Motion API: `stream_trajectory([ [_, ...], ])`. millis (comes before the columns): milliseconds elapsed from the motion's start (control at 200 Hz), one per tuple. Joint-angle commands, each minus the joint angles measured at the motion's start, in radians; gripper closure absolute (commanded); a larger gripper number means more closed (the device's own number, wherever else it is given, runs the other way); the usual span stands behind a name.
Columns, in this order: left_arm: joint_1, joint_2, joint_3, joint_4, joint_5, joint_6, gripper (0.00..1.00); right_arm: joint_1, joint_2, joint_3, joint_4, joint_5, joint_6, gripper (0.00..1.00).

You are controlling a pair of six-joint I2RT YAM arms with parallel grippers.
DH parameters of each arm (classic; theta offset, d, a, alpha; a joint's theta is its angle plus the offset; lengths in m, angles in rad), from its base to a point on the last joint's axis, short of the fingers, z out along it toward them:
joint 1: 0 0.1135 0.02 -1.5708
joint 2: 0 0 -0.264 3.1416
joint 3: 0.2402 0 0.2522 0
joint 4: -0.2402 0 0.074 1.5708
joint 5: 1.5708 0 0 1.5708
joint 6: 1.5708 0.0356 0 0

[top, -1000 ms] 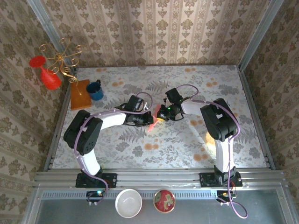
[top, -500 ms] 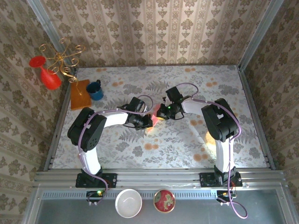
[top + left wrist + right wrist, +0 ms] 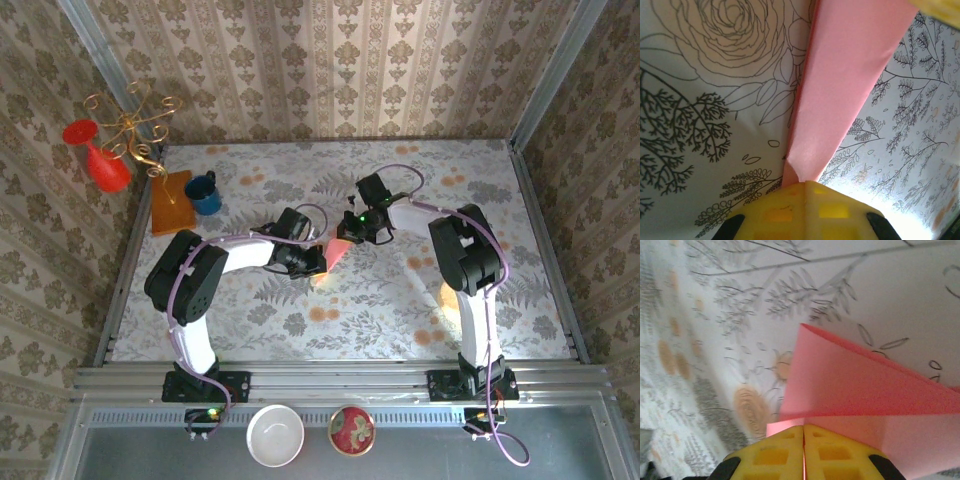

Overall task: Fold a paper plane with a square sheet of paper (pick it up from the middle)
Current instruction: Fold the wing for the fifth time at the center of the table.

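The salmon-pink paper point(image 3: 338, 252) is folded into a narrow tapering strip and held just above the floral table point(image 3: 400, 300) at its middle, stretched between both grippers. My left gripper point(image 3: 318, 262) is shut on its narrow end. In the left wrist view the yellow fingers point(image 3: 775, 215) meet with the paper point(image 3: 840, 90) running away from them and widening, and the left gripper point(image 3: 805, 187) pinches its tip. My right gripper point(image 3: 349, 237) holds the wider end. In the right wrist view the folded layers of paper point(image 3: 865, 385) fan out from the right gripper point(image 3: 803, 432).
A blue mug point(image 3: 205, 193) and an orange-brown board point(image 3: 170, 203) sit at the far left, beside a red vase point(image 3: 105, 165) and a gold wire stand point(image 3: 135, 128). A white bowl point(image 3: 276, 435) and a patterned bowl point(image 3: 352, 430) lie in front of the rail.
The left gripper lowered a little. The right gripper moved a little toward the far side, and more of the pink strip shows between the two grippers.
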Motion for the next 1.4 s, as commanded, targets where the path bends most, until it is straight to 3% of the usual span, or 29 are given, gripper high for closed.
stream_trajectory([
  [0,-0.008,0.005,0.011,-0.082,-0.004,0.024,1.00,-0.001,0.027,0.024,-0.054,0.025,-0.036,0.89],
  [260,-0.014,-0.008,0.098,-0.112,0.031,0.076,1.00,0.000,0.055,0.031,-0.083,0.048,-0.042,0.89],
  [540,0.010,0.058,0.160,-0.031,0.019,0.005,0.97,-0.001,0.048,0.012,-0.065,0.037,-0.027,0.90],
  [950,0.005,0.124,0.194,-0.158,-0.083,0.011,1.00,-0.020,-0.031,0.005,-0.051,-0.029,-0.031,0.89],
  [1145,-0.001,0.142,0.190,-0.191,-0.087,0.011,1.00,-0.021,-0.094,-0.020,-0.046,-0.069,-0.054,0.82],
  [1395,-0.003,0.157,0.197,-0.207,-0.094,0.013,1.00,-0.001,-0.070,-0.066,-0.026,-0.079,-0.039,0.85],
])
